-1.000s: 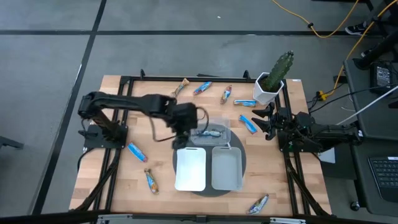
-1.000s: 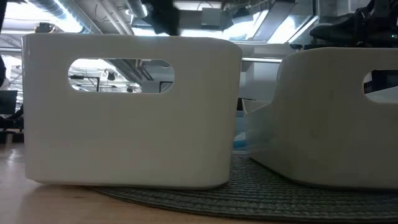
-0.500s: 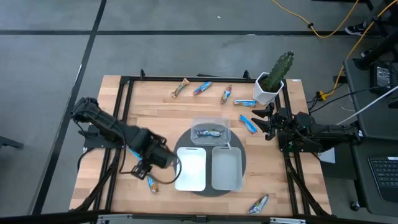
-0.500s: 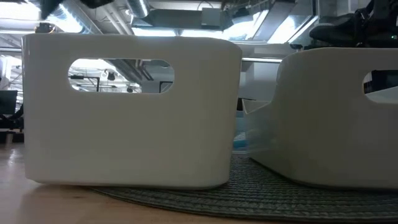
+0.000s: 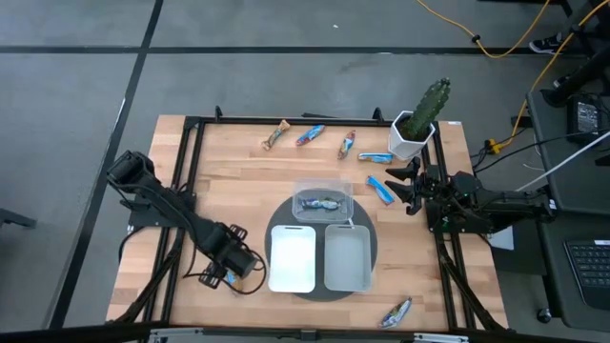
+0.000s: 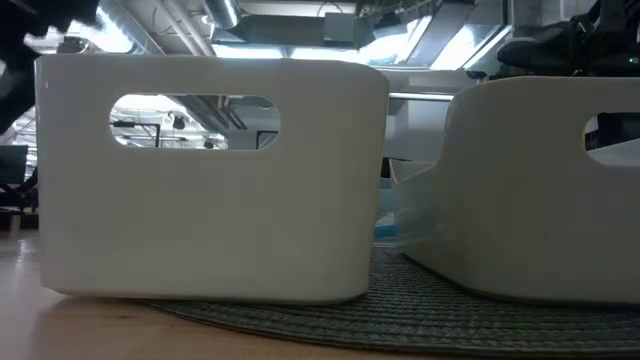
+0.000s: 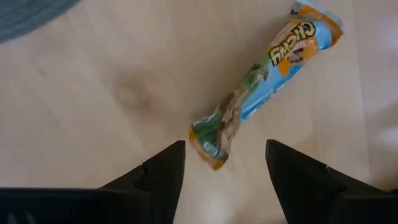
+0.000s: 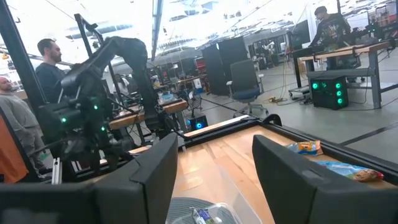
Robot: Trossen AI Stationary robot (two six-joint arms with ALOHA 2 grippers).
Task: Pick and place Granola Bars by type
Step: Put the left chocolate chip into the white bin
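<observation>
My left gripper is open and hovers low over the wood, left of the white tray. A blue-orange granola bar lies flat on the table, its near end between my fingertips without touching them. In the high view my gripper mostly covers this bar. More bars lie along the far edge. One bar lies by my right gripper and another near the front edge. The right gripper is open and waits at the table's right side.
A white tray and a grey tray sit on a round dark mat. Behind them a clear container holds bars. A potted cactus stands at the far right corner. Black frame rails run along the table edges. People show in the room beyond.
My left gripper has swung from above the clear container toward the table's near left and come down over the blue-orange bar beside the white tray. The bars and trays have stayed in place.
</observation>
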